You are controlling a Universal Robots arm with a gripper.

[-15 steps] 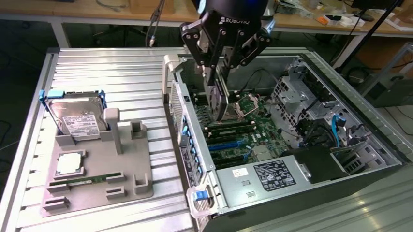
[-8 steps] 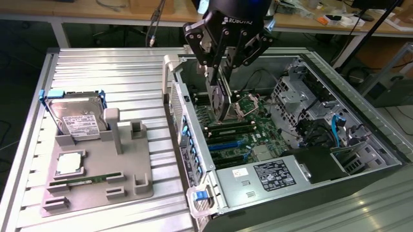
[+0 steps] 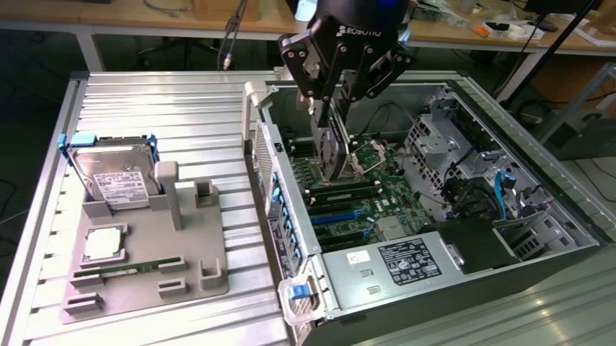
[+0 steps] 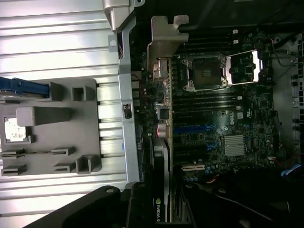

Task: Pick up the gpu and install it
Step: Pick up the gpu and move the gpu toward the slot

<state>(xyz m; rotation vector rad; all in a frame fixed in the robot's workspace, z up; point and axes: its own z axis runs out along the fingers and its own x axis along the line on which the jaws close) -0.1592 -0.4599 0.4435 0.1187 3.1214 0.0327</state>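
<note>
The gpu (image 3: 333, 148) is a thin card hanging on edge inside the open computer case (image 3: 288, 238), just above the motherboard (image 3: 385, 191). My gripper (image 3: 332, 119) is shut on its upper edge. In the wrist view the gpu (image 4: 164, 156) runs edge-on from between my fingers (image 4: 137, 206) to its silver end bracket (image 4: 164, 40), which sits near the case's rear wall. The card is over the board beside the blue expansion slot (image 4: 194, 128). Whether the card's lower edge touches a slot I cannot tell.
On the exterior view's left, a grey fixture (image 3: 183, 245) on the ribbed metal table holds a hard drive (image 3: 111, 176), a processor (image 3: 104, 244) and a green memory stick (image 3: 130, 268). Inside the case are a drive cage (image 3: 443, 140), cables and a power supply (image 3: 405, 259).
</note>
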